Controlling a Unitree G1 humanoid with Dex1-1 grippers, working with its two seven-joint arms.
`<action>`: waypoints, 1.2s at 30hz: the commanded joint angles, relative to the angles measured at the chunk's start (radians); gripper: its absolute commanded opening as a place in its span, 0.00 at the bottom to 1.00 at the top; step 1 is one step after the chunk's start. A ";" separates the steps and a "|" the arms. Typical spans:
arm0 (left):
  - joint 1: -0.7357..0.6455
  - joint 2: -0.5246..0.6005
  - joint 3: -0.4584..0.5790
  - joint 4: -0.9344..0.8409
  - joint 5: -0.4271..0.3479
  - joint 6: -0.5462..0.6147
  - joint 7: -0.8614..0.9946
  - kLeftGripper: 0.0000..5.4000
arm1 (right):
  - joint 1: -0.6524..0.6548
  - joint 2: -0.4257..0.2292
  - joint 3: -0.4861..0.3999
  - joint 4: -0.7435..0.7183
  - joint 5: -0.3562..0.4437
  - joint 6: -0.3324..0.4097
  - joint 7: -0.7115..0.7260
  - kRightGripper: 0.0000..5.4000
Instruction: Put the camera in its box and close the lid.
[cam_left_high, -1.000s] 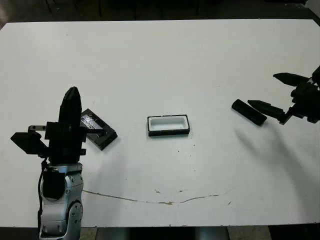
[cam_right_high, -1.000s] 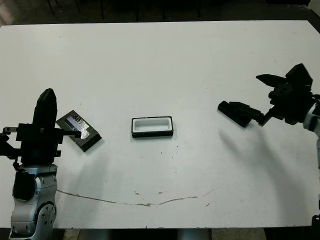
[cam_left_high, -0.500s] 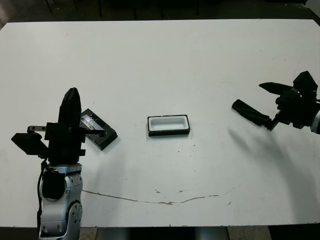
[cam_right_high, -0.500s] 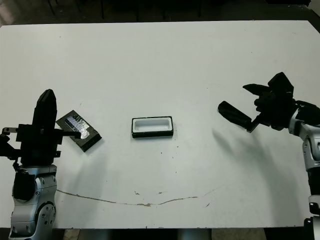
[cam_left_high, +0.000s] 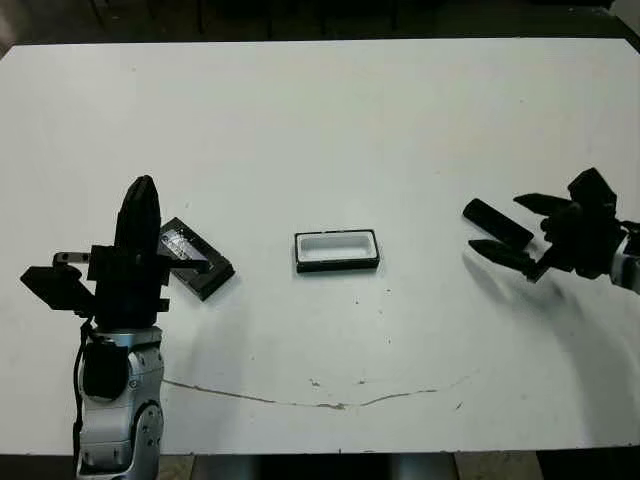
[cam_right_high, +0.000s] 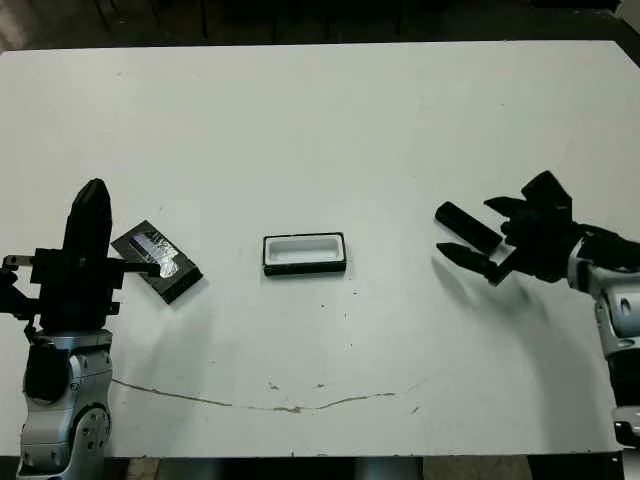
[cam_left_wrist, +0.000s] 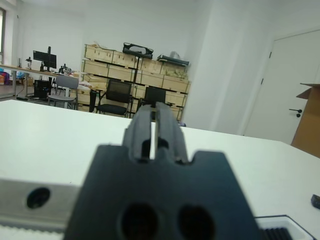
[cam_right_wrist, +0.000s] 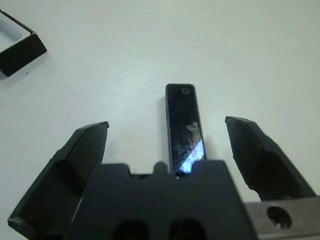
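1. Two tools in view, one per arm: left tool raised, pointing forward and slightly up, at the near left of the tabletop, fingers pressed nearly together with only a thin slit between, holding nothing; right tool low at the right, spread wide, empty.
2. One lid, flat and black with a shiny window strip, lying askew just beyond the left tool, partly hidden behind it.
3. One box near the middle of the tabletop, open, white lining showing, nothing inside.
4. One camera at the right, lying flat on the tabletop well apart from the box, between the spread fingers of the right tool; contact with either finger not discernible.
5. Only in the right wrist view: camera lengthwise between the two fingers with white tabletop showing on both sides, a small round lens at its far end, a bluish-white gleam at its near end; one corner of the box at the edge.
6. Only in the left wrist view: room beyond the tabletop, with stacked wooden crates, office chairs, a monitor, a white door.
7. No readable writing or brand on any item.
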 joint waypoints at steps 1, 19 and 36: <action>0.014 0.012 0.008 0.013 -0.004 0.018 -0.003 0.00 | 0.033 0.013 -0.002 0.004 -0.004 0.011 -0.012 1.00; 0.018 0.018 0.016 0.011 -0.004 0.014 -0.010 0.00 | 0.069 0.032 -0.003 -0.035 -0.005 0.053 -0.062 1.00; 0.026 0.019 0.021 0.008 -0.015 0.017 -0.020 0.00 | 0.135 0.059 -0.027 -0.159 -0.007 0.155 -0.206 0.88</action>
